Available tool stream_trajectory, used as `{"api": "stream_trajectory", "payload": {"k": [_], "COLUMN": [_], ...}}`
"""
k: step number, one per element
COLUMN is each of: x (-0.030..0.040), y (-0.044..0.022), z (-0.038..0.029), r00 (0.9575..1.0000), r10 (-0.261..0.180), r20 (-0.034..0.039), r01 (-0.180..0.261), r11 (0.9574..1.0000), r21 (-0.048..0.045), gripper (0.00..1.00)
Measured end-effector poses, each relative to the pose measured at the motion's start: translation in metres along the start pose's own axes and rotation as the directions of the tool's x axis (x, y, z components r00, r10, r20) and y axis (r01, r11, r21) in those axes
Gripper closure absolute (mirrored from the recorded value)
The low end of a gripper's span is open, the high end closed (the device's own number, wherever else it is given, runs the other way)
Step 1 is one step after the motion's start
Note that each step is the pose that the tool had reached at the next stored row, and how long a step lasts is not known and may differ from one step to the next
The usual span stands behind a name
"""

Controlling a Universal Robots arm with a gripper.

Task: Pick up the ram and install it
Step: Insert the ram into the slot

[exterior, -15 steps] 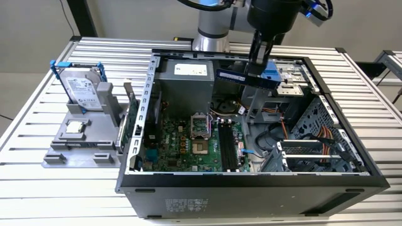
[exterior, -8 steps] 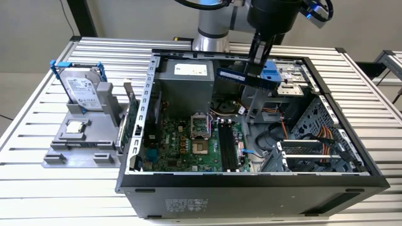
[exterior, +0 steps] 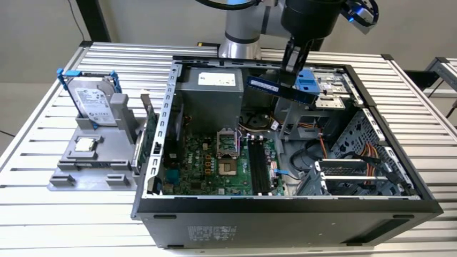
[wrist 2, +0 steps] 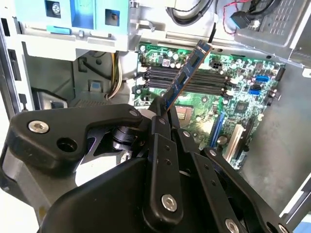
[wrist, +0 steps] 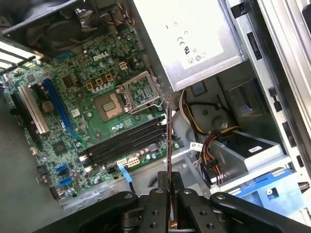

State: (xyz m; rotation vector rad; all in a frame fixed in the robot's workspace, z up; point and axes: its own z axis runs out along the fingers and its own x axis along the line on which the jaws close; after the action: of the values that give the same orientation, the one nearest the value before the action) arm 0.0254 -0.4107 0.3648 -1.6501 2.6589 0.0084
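Exterior view's left: a grey stand [exterior: 93, 171] on the table carries a hard drive [exterior: 94, 101] upright at its far end and a processor [exterior: 85, 143] lying flat nearer. Neither is touched.

Centre: the open case [exterior: 286, 219] lies on its side with the motherboard [exterior: 207, 166] exposed. The black slots [exterior: 258, 166] run near to far and all appear unfilled in both wrist views. The power supply [exterior: 211, 93] sits at the far wall.

Right of centre: the gripper [exterior: 291, 72] hangs over the far part of the case, its jaws clamped on the ram [exterior: 275, 88]. The ram is in the air, well above the board and just beside a blue cage [exterior: 309, 80]. In the second wrist view the ram [wrist 2: 187, 73] juts out from between the fingers [wrist 2: 163, 121], held near its middle.

Exterior view's right: drive bays and loose cables [exterior: 364, 155].

Risks, as judged:
- The ram lies across the line of the slots; seated without squaring, it could bind or miss the notch
- The grip near the middle leaves an overhang on each side; pressing down could pivot the ram in the jaws
- The cage stands close; a swing could strike it
- Whether the slot latches are open I cannot tell; shut latches would block seating
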Motion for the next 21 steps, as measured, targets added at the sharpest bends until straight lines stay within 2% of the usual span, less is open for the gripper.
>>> {"api": "stream_trajectory", "payload": {"k": [5, 10, 16, 21], "x": [0.0, 0.0, 0.0, 0.0], "y": [0.0, 0.0, 0.0, 0.0], "z": [0.0001, 0.0002, 0.0003, 0.0004], "r00": [0.9991, 0.9962, 0.9897, 0.982], "r10": [0.043, 0.088, 0.143, 0.189], "r20": [-0.0001, -0.0001, -0.0001, 0.0], "r01": [-0.043, -0.088, -0.143, -0.189], "r11": [0.9991, 0.9962, 0.9897, 0.982], "r21": [0.0006, 0.0012, 0.0019, 0.0025], "gripper": [1.0, 1.0, 1.0, 1.0]}}
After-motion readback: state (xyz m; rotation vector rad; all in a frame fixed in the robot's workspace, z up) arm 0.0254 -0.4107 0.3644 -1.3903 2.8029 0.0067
